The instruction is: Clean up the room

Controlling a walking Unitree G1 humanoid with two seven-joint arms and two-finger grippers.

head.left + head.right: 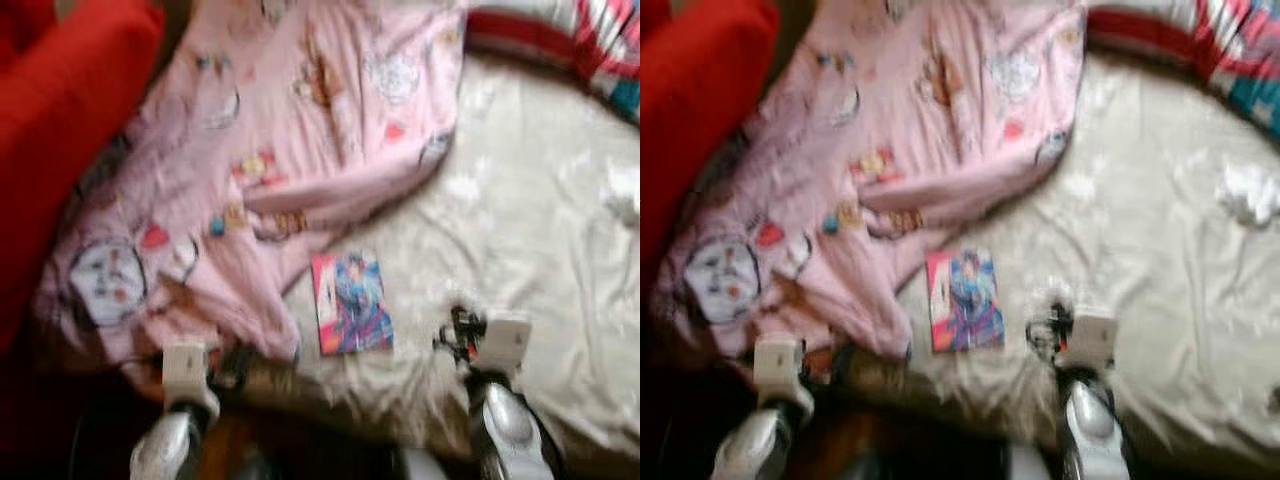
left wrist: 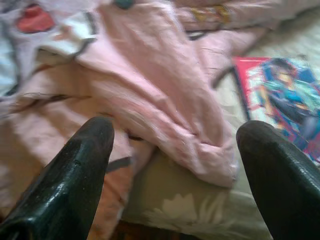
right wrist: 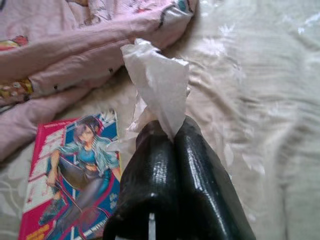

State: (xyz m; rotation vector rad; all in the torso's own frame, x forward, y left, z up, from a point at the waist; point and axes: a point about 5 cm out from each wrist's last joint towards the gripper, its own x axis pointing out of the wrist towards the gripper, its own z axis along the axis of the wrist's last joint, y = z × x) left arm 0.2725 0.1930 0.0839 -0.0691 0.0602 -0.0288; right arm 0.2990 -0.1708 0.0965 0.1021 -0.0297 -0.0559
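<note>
Right end effector [image 3: 172, 137] pinches tissue [image 3: 157, 85].

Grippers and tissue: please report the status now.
Right gripper shut on white tissue, above the bed sheet. Left gripper open, empty, near pink blanket. Comic book lies between.

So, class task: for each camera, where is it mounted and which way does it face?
Eye views: head, looking down at the bed, both arms low in frame.
Left wrist view: along the open left gripper at the pink blanket.
Right wrist view: along the right gripper, shut on a tissue.
All share the comic book.
</note>
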